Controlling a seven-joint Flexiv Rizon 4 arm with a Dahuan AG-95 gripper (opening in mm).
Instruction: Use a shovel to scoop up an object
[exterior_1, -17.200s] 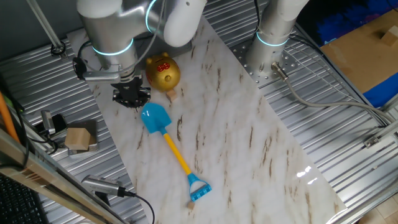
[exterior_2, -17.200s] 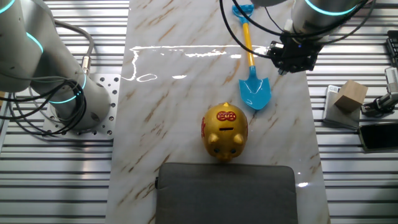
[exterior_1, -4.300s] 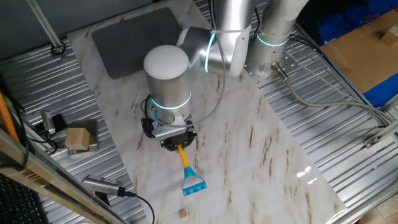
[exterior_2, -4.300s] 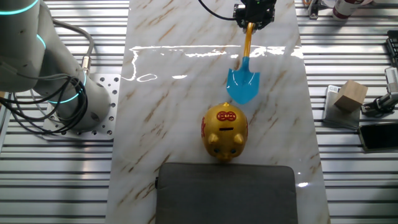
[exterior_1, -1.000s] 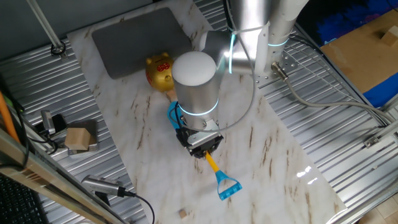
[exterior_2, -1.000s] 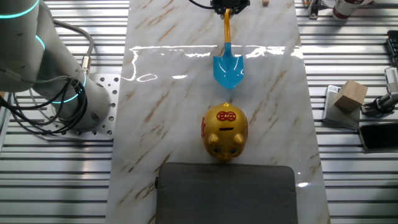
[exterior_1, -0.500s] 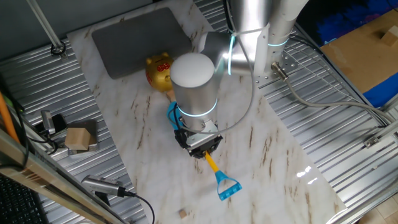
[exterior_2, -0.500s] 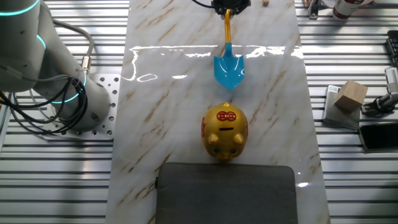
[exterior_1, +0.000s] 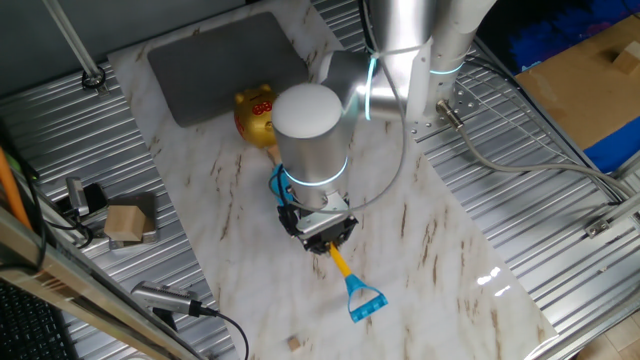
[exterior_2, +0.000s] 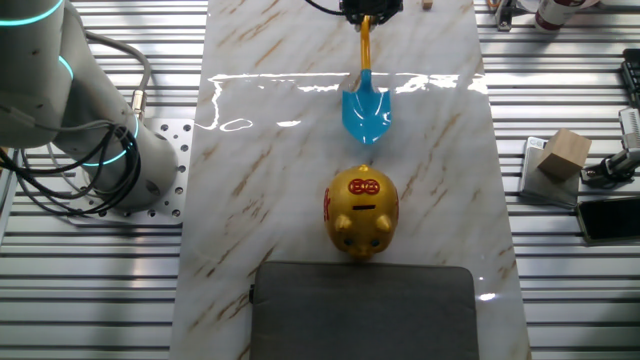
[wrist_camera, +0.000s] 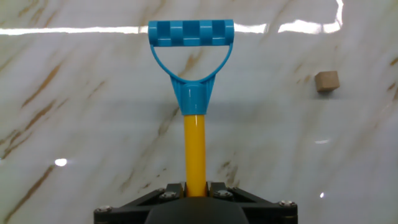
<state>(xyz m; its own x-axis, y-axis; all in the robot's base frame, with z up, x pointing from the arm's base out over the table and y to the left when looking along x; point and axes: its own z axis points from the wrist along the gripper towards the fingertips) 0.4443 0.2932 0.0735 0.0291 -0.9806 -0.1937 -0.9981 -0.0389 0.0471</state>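
1. One fixed view: gripper (exterior_1: 324, 238) clamps the yellow shaft of the shovel (exterior_1: 354, 284); blue D-shaped end points away over the marble-patterned table (exterior_1: 450, 250). Tiny tan object (exterior_1: 294, 343) lies apart, near the table edge. Gold pig bank (exterior_1: 257, 115) sits behind the arm.
2. Other fixed view: shovel (exterior_2: 365, 100) blade, glossy light-blue plastic, sits near the pig bank (exterior_2: 361, 210), apart from it; red emblem on the pig, unreadable. Larger tan block (exterior_2: 563, 153) off the table.
3. Hand view: shaft of shovel (wrist_camera: 193, 106) gripped between black jaws; small wooden cube (wrist_camera: 326, 81) lies off to the right, not touching.
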